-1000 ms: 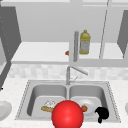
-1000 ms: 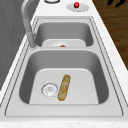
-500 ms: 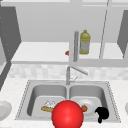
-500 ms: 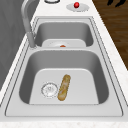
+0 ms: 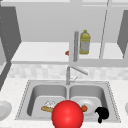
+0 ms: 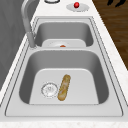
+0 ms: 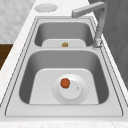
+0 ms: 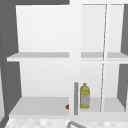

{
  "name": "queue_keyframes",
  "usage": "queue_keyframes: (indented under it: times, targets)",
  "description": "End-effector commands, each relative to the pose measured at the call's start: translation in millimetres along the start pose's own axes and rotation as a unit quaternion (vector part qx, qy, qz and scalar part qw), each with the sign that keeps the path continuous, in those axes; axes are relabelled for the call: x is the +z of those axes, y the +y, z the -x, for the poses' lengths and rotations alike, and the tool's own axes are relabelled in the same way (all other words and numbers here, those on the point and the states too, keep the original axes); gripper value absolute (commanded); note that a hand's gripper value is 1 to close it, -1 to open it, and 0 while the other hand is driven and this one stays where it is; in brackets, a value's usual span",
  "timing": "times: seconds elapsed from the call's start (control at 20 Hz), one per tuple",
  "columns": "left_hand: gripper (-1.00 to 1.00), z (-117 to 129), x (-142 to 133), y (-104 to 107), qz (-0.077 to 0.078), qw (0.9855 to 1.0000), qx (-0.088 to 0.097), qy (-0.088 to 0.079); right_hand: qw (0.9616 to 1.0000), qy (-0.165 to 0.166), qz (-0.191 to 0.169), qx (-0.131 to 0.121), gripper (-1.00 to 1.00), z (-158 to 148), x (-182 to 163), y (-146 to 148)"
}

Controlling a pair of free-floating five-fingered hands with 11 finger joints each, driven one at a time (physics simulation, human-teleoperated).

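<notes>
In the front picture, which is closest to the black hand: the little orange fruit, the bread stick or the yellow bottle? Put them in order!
Measured from the right hand at the sink's front right edge:
1. The orange fruit, just to its left on the plate in the right basin.
2. The bread stick, in the left basin, beyond the big red ball.
3. The yellow bottle, up on the shelf above the tap.

Double sink (image 6: 113, 82) set in a white counter (image 6: 111, 45). Left basin: bread roll (image 6: 64, 87) flat on the bottom, just beside the drain (image 6: 49, 89). Right basin: plate (image 7: 75, 93) with a small orange fruit (image 7: 65, 83) on it. Counter: a plate (image 7: 46, 7) at each end. Cabinet shelf (image 8: 40, 105): yellow bottle (image 8: 84, 96), upright.
</notes>
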Motion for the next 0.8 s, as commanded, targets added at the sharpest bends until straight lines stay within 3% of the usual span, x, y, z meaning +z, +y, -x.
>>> queue_keyframes:
  times: [0.0, 0.3, 0.45, 0.55, 0.65, 0.75]
  targets:
    - [-1.0, -18, -6, 24, -0.01, 0.9999, 0.003, 0.005, 1.0, 0.0, 0.0, 0.0, 0.0, 0, 0, 0]
    - [-1.0, -44, -17, 61, -0.007, 1.0, -0.001, 0.002, 1.0, 0.0, 0.0, 0.0, 0.0, 0, 0, 0]
    - [-1.0, -38, -14, 55, -0.003, 1.0, -0.002, 0.004, 1.0, 0.0, 0.0, 0.0, 0.0, 0, 0, 0]
    - [-1.0, -47, -16, 55, -0.001, 1.0, -0.005, -0.002, 1.0, 0.0, 0.0, 0.0, 0.0, 0, 0, 0]
    - [-1.0, -51, -38, 58, 0.014, 0.9998, -0.009, -0.004, 1.0, 0.0, 0.0, 0.0, 0.0, 0, 0, 0]
    - [-1.0, -57, -48, 63, 0.016, 0.9998, -0.01, 0.0, 1.0, 0.0, 0.0, 0.0, 0.0, 0, 0, 0]
